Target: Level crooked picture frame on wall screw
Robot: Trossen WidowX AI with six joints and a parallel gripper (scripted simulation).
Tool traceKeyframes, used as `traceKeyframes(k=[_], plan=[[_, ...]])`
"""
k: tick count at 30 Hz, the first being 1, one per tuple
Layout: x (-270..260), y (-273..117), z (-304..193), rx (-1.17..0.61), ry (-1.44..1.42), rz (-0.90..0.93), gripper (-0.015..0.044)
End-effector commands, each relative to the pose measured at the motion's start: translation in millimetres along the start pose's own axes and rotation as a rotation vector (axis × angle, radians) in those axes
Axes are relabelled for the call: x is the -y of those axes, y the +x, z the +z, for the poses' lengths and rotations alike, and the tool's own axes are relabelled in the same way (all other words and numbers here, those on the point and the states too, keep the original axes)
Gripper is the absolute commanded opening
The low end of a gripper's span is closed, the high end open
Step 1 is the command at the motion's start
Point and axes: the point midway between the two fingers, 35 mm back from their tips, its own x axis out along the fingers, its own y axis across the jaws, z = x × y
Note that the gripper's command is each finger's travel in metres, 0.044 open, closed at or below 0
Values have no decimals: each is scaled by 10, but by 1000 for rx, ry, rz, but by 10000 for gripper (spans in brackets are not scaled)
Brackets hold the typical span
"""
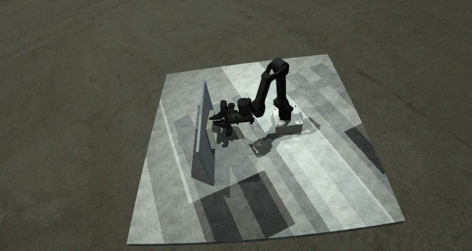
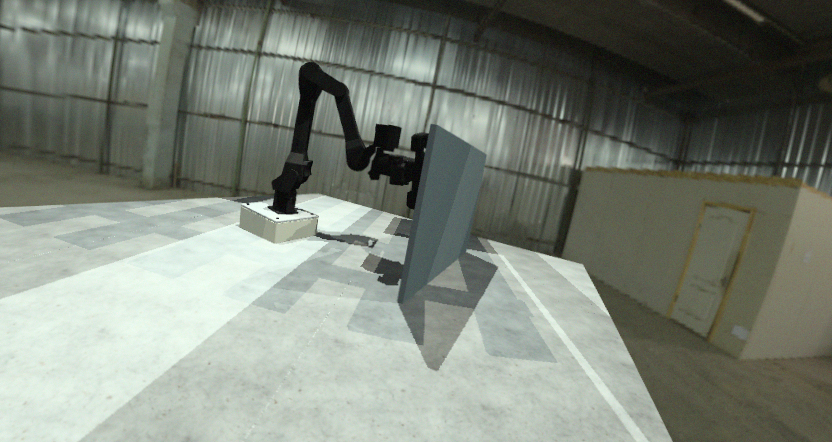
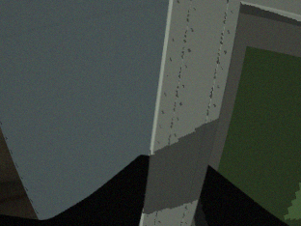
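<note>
The picture frame (image 1: 211, 140) (image 3: 198, 58) is pale grey around a dark green picture (image 3: 260, 121). It is at the robot-facing side of the blue-grey wall panel (image 1: 203, 99) (image 2: 442, 206) (image 3: 87, 87). My gripper (image 1: 212, 121) (image 3: 172, 167) is shut on the frame's side bar, one dark finger on each side of it. In the wrist view this bar leans, its upper end to the right. The frame is hidden behind the panel in the exterior view. The screw and the notched strip are hidden, and I cannot tell whether the strip rests on the screw.
The panel stands upright on the pale, shadow-striped table top (image 1: 148, 216) (image 2: 232, 381). The arm's base block (image 1: 289, 128) (image 2: 279, 230) is on the robot side of the panel. The arm arches over the space between them.
</note>
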Motion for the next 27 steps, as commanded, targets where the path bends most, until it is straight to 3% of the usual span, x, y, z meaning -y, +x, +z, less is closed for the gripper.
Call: traceKeyframes(k=[1, 27], plan=[[-24, 7, -26, -5, 8, 8, 0], [2, 8, -22, -5, 8, 8, 0]])
